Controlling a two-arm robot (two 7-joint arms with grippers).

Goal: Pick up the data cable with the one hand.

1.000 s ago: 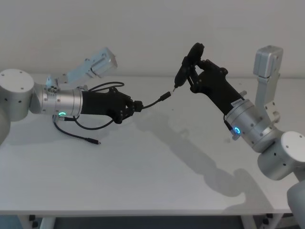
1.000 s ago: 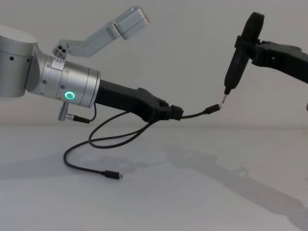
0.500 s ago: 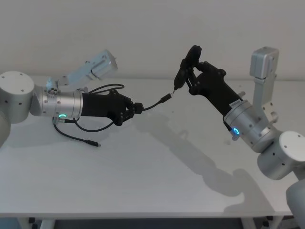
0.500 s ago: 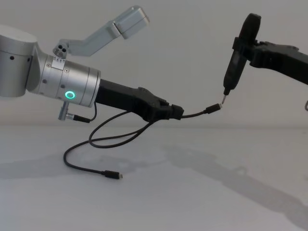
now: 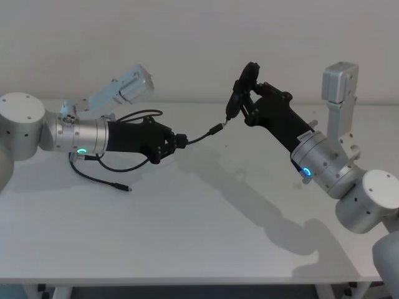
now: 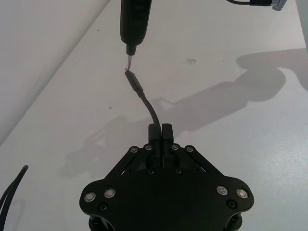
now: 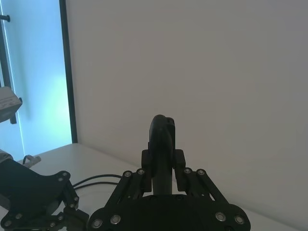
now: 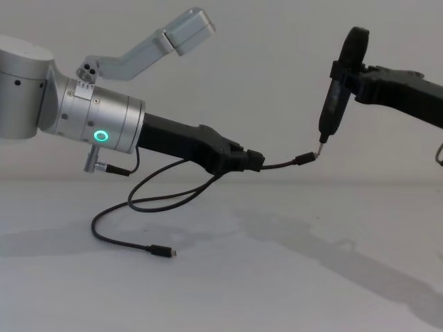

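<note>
Above one table (image 5: pixel 206 218), two claws: left claw (image 5: pixel 181 141) pinches one data cable (image 8: pixel 166 202).

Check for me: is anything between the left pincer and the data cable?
Nothing: the left pincer is already shut on the data cable. The right pincer holds a pen-shaped tool at the cable's free plug.

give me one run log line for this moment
left gripper: shut on data cable, plug end lifted | right gripper: shut on pen-shaped tool, tip near plug | cable's other end on table
</note>
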